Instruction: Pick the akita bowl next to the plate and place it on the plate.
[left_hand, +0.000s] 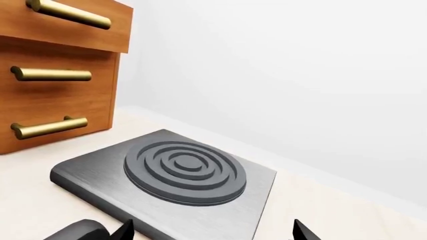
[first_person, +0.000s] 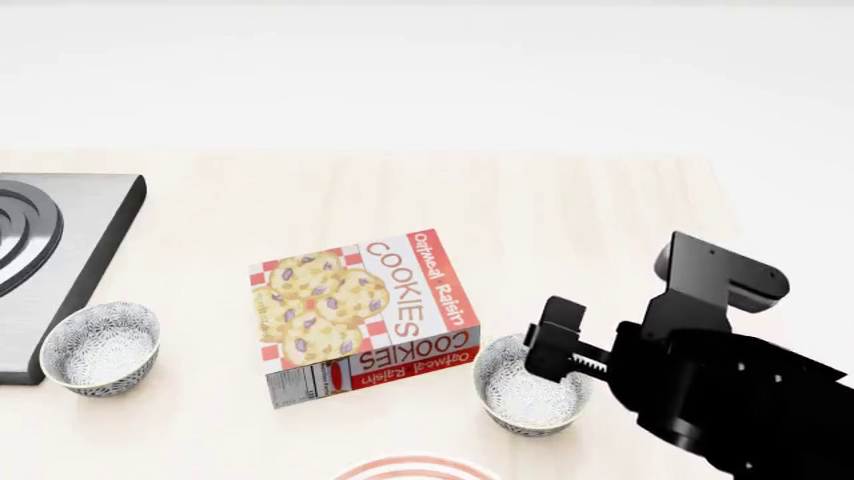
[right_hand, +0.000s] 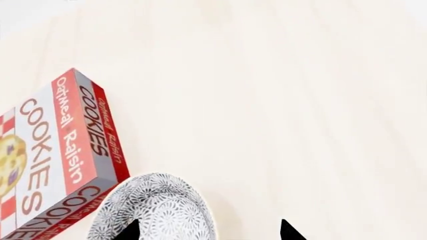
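Note:
The akita bowl (first_person: 531, 398), grey-and-white patterned, stands on the table just right of the plate (first_person: 416, 468). Only the red-striped far rim of the plate shows at the head view's bottom edge. My right gripper (first_person: 558, 352) hangs over the bowl's right side. In the right wrist view the right gripper (right_hand: 208, 231) is open, with one fingertip (right_hand: 130, 230) over the bowl (right_hand: 160, 210) and the other over bare table past its rim. My left gripper (left_hand: 213, 232) is open and empty above the stove plate, out of the head view.
A cookies box (first_person: 363, 315) lies flat, touching or nearly touching the bowl's left side. A second identical bowl (first_person: 100, 348) sits at the left by the grey stove plate (first_person: 80, 250). Wooden drawers with brass handles (left_hand: 53, 75) stand to the left of the burner (left_hand: 183, 167).

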